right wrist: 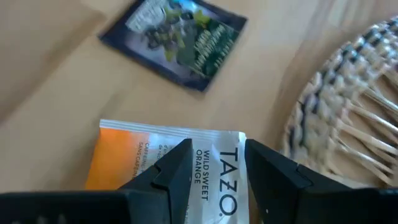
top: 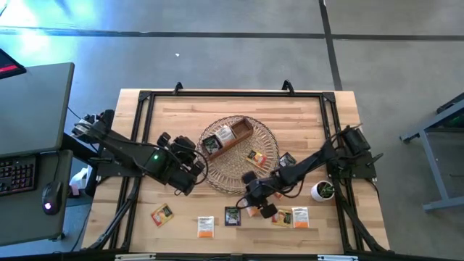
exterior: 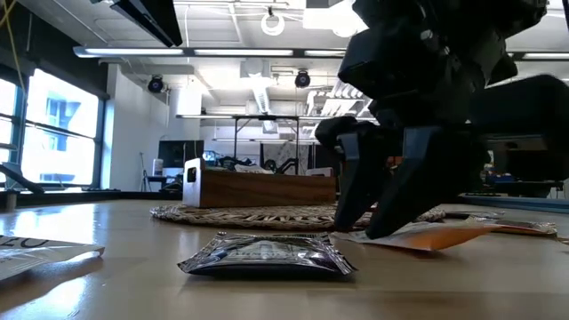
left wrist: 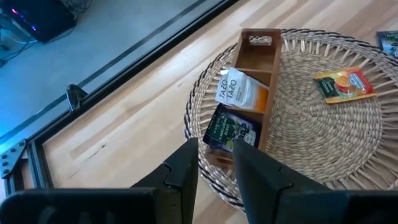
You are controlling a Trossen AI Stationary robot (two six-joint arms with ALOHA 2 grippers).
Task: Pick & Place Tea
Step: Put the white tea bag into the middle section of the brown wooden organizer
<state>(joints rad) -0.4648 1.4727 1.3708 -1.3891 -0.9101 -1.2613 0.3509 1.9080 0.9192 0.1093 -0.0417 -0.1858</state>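
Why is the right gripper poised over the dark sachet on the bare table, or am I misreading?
Misread. In the right wrist view the right gripper straddles the orange-and-white paper tea sachet marked Wild Sweet Orange, on the wooden table. The dark square tea sachet lies apart, beyond the fingertips.

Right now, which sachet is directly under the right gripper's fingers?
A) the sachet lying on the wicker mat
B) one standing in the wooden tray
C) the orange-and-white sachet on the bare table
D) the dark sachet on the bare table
C: the right wrist view shows the right gripper open astride the orange-and-white sachet on the wood, with the dark sachet farther off and the wicker mat to one side.
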